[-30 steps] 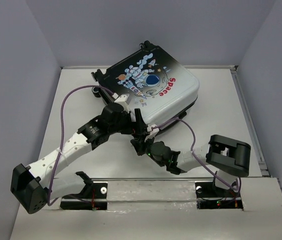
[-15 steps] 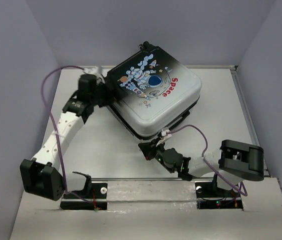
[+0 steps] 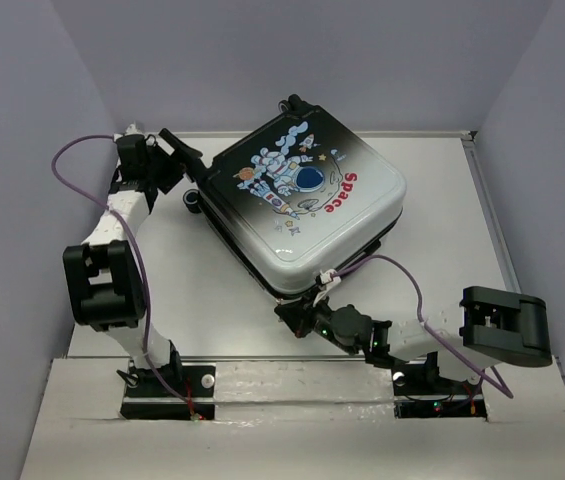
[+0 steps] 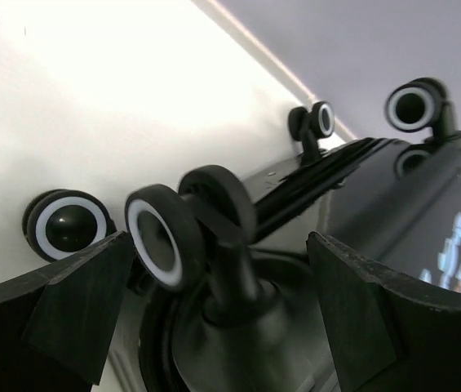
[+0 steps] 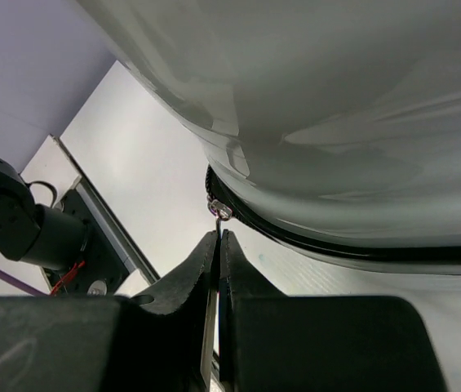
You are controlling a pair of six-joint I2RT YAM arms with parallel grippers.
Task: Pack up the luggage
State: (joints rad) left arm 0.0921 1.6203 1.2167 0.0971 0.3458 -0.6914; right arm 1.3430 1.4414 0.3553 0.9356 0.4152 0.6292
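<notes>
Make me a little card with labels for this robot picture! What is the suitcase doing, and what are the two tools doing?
luggage: closed, lying on the table, astronaut picture up
left tool: open, facing the wheels at the far left corner
right tool: shut, tips right at the zipper pull on the near edge
pull pinched: cannot tell

I sit at the near edge of a flat white table (image 3: 212, 290), boxed in by plain, pale lavender-grey walls: a left wall (image 3: 22, 150), a far wall (image 3: 312, 50) and a right wall (image 3: 552, 150). A thin rail (image 3: 497, 230) runs along the table's right edge. A shiny metal strip (image 3: 302, 380) crosses the near side. The light is bright and even, glaring off the tabletop by the left wall.
</notes>
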